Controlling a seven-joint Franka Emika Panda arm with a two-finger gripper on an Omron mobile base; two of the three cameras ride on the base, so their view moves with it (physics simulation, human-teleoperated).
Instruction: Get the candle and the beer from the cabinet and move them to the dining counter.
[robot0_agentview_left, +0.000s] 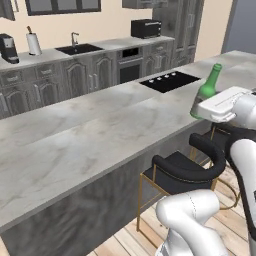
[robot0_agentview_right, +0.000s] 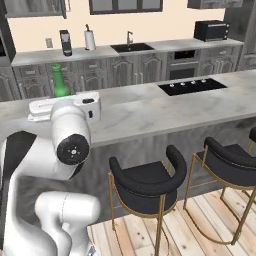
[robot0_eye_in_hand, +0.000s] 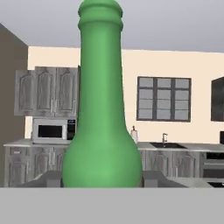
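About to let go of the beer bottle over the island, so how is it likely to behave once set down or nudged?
The beer looks rigid glass, so it probably won't flex but could break if dropped. Its tall, narrow neck over a wider body suggests it may tip if bumped high. The gripper flanks its smooth round body; that curved surface could slip or roll on the marble dining counter.

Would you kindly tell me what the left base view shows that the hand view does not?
Left base view alone: a black stool tucked under the dining counter, and the beer rising behind the white hand. Hand view alone: a microwave beneath wall cabinets and the pincer closed on the bottle's body. Both share the green bottle and the sink faucet.
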